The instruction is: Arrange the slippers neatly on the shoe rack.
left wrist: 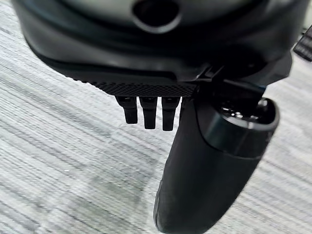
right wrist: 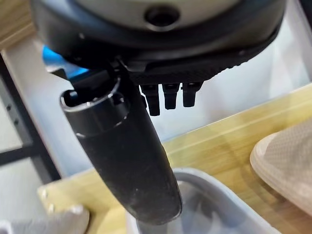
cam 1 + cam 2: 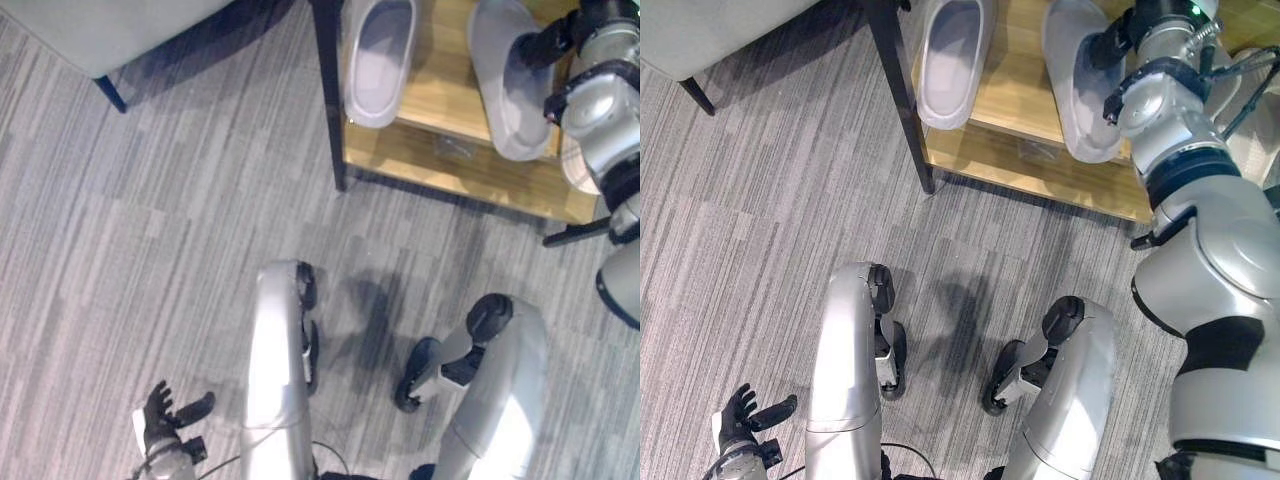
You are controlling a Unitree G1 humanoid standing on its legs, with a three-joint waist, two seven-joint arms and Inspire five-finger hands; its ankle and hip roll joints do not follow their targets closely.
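Note:
Two grey slippers lie on the wooden shoe rack (image 3: 470,165), toes pointing away from me. The left slipper (image 3: 380,60) sits alone near the rack's black post. My right hand (image 3: 545,45) reaches over the right slipper (image 3: 505,100) and holds only its thumb over the opening. In the right wrist view the thumb (image 2: 131,161) points down into the grey slipper (image 2: 224,209) while the fingers (image 2: 168,95) stay straight. My left hand (image 3: 165,410) hangs open low over the carpet, far from the rack, with nothing in it.
A grey upholstered seat (image 3: 110,30) on a dark leg stands at the back left. The rack's black post (image 3: 330,100) marks its left edge. A beige slipper (image 2: 287,161) lies on the shelf beside the grey one. Striped grey carpet (image 3: 150,230) covers the floor.

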